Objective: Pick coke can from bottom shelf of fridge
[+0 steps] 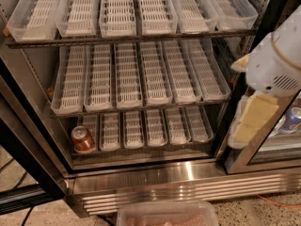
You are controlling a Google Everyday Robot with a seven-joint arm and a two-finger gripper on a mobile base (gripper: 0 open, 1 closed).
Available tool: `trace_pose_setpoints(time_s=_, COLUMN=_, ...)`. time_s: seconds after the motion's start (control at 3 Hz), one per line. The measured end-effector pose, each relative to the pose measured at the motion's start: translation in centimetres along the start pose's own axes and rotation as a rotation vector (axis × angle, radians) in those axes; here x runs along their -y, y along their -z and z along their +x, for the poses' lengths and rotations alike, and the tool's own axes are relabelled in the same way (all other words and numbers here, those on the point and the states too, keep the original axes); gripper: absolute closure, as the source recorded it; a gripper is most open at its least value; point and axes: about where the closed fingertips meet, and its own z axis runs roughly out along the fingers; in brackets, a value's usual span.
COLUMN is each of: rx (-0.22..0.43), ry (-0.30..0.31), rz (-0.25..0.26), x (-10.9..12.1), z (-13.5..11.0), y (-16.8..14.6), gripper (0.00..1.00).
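The coke can is red with a silver top and stands upright at the front of the leftmost lane tray on the bottom shelf of the fridge. The other white lane trays on that shelf hold nothing that shows. My gripper hangs below a white arm housing at the right, in front of the fridge's right frame. It is well to the right of the can and outside the shelf.
Two longer racks of white trays sit above the bottom shelf. A blue and silver can stands behind glass at the far right. A clear plastic container lies on the floor in front. Cables run at bottom left.
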Motion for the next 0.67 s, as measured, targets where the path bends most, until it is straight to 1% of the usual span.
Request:
trace_pose_setpoints(time_s=0.33, rx=0.056, ry=0.02, rz=-0.047, x=-2.3, z=-2.0, y=-5.6, gripper=0.0)
trace_pose_setpoints(time_s=0.67, rx=0.117, ry=0.027, rz=-0.063, x=-4.1, z=-4.0, y=-9.9, gripper=0.0)
